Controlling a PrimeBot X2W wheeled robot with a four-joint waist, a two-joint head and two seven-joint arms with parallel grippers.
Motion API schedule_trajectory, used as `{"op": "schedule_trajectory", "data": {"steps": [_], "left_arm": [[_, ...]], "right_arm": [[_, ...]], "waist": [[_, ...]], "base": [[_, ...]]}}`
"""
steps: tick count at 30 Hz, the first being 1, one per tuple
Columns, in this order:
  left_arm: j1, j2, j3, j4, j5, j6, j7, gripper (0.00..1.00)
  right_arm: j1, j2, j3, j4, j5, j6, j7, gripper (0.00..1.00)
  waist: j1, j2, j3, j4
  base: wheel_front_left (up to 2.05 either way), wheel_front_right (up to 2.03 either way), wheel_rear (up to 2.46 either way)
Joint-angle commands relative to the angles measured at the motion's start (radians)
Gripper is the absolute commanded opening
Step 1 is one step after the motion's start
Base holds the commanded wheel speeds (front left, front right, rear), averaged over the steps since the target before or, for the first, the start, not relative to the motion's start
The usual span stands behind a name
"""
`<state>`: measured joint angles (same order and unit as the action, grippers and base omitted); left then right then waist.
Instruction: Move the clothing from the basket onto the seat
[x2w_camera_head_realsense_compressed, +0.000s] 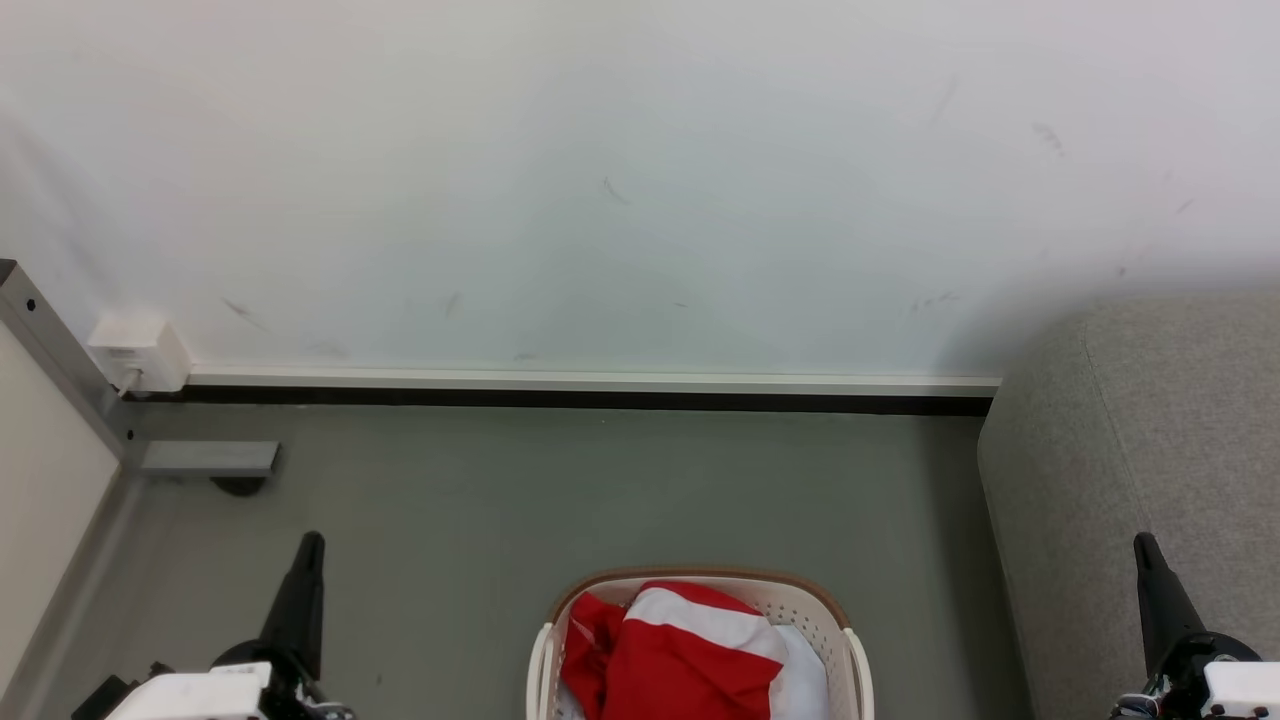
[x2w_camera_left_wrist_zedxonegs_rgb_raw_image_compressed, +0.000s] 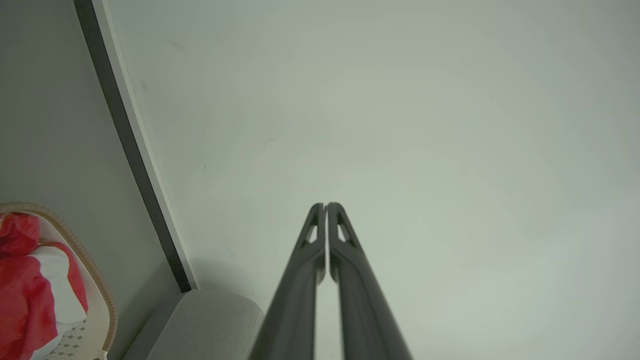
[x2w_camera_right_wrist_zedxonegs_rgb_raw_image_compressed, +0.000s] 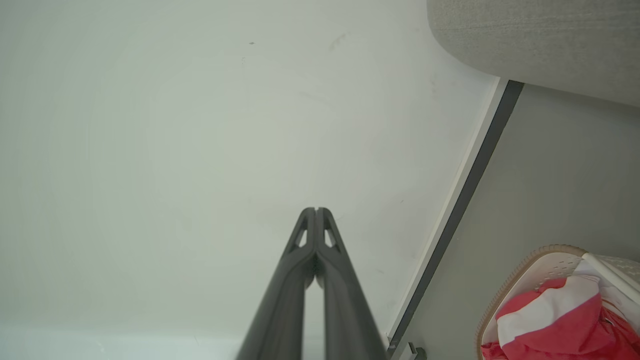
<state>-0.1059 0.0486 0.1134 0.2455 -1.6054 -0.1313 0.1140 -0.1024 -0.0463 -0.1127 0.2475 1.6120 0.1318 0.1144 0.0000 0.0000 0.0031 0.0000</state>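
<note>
Ahead, a wide scuffed white wall over grey floor, with a dark skirting strip between. To the right, the light grey sofa with its coarse weave and rounded edge, backed against the wall. Low in the middle of the head view, on the floor just left of the sofa, the cream perforated laundry basket with its brown rim, cut off by the bottom edge. Heaped inside it, the red clothing with a broad white band across the top fold. Beside that, at the basket's right wall, a pale white sheet, not to be taken. Left gripper at lower left and right gripper at lower right, both raised, fingers pressed together, holding nothing, well apart from the basket on either side. Judged as the very start: all red fabric in the basket, reach-in not begun. For a good first grab — bend at the waist to bring the whole basket into sight and spread the jaws of the right gripper before descending. Come down over the raised red fold near the middle, pinch deep enough to catch fabric yet clear of the perforated wall, lift straight up until the garment hangs free, then swing right over the sofa. Worth watching: the white sheet or more red cloth snagging and riding up too. Smallest, a white socket box low on the wall at far left.
</note>
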Motion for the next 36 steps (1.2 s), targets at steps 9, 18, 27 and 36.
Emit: {"op": "schedule_trajectory", "data": {"steps": [9, 18, 27, 36], "left_arm": [[-0.008, 0.003, 0.001, -0.001, -0.014, 0.001, 0.003, 0.00], [-0.008, 0.003, 0.001, -0.001, -0.014, 0.001, 0.003, 0.00], [-0.008, 0.003, 0.001, -0.001, -0.014, 0.001, 0.003, 0.00], [-0.008, 0.003, 0.001, -0.001, -0.014, 0.001, 0.003, 0.00]], "right_arm": [[-0.013, -0.007, -0.004, -0.006, 0.002, -0.002, 0.003, 0.00], [-0.013, -0.007, -0.004, -0.006, 0.002, -0.002, 0.003, 0.00], [-0.013, -0.007, -0.004, -0.006, 0.002, -0.002, 0.003, 0.00], [-0.013, -0.007, -0.004, -0.006, 0.002, -0.002, 0.003, 0.00]], "waist": [[0.0000, 0.0000, 0.000, 0.000], [0.0000, 0.0000, 0.000, 0.000], [0.0000, 0.0000, 0.000, 0.000], [0.0000, 0.0000, 0.000, 0.000]], "base": [[0.00, 0.00, 0.00], [0.00, 0.00, 0.00], [0.00, 0.00, 0.00], [0.00, 0.00, 0.00]]}}
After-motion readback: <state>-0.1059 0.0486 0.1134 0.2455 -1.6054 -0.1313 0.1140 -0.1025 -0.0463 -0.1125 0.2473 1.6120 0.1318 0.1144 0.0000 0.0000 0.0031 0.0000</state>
